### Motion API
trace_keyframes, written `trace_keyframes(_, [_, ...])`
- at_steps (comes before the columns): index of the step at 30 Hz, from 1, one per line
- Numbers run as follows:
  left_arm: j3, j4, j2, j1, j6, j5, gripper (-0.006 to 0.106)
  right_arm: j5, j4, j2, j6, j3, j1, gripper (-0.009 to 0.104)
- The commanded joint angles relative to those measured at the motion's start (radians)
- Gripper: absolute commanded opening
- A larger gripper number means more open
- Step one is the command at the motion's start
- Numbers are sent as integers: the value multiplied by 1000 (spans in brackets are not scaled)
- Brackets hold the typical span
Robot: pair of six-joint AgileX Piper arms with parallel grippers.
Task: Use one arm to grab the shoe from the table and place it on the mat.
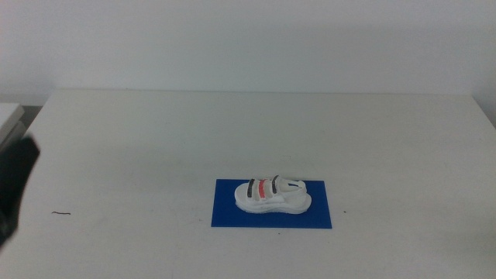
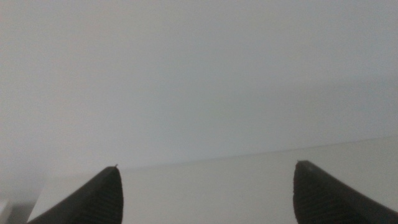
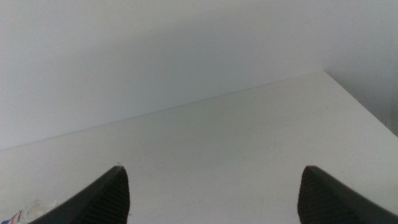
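The white shoe (image 1: pixel 272 194) with two dark straps and a red strap lies on the blue mat (image 1: pixel 318 218) on the white table (image 1: pixel 155 139), right of centre near the front. A blurred part of the dark left arm (image 1: pixel 14 186) shows at the left edge of the middle view. My left gripper (image 2: pixel 205 186) is open and empty, facing the table's far edge and the wall. My right gripper (image 3: pixel 214 190) is open and empty, out of the middle view, facing bare table. Only the right wrist view shows part of the shoe.
A small dark mark (image 1: pixel 61 213) lies on the table at the front left. A grey-white object (image 1: pixel 9 116) stands off the table's far left corner. Part of the shoe (image 3: pixel 15 216) shows beside the right gripper's jaw.
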Motion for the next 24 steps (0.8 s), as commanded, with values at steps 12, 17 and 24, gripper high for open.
trace_keyframes(12, [399,157,-340,229,-234,-55,94,-9,-9,-5,-4,2,2,79])
trace_keyframes(17, [399,163,-340,231,-234,-6,94,-9,-9,-5,-4,2,2,79])
trace_keyframes(24, [399,169,-340,231,-234,-6,94,-9,-9,-5,-4,2,2,79])
